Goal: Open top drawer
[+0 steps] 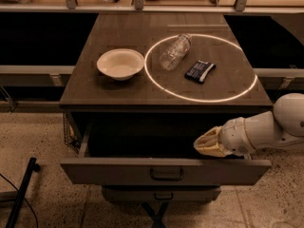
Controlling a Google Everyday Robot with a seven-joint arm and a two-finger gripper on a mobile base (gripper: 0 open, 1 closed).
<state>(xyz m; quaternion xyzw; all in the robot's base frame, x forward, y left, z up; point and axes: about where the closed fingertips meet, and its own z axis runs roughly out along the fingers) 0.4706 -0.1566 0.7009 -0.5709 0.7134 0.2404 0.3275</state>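
Note:
The top drawer (114, 171) stands pulled well out from under the brown tabletop (95, 91). Its long grey-beige front carries a small dark bail handle (166, 174) at the centre. The drawer's inside is dark and I cannot see what it holds. My gripper (203, 145) comes in from the right on a white arm (266, 129). It hovers over the right part of the open drawer, just behind the front panel and above and to the right of the handle. It holds nothing that I can see.
A white bowl (120, 63), a clear plastic bottle (175, 51) lying on its side and a dark snack packet (200, 71) rest on the tabletop, the latter two inside a glowing ring. A narrower drawer (160, 194) shows below. A black pole (21, 194) leans at left.

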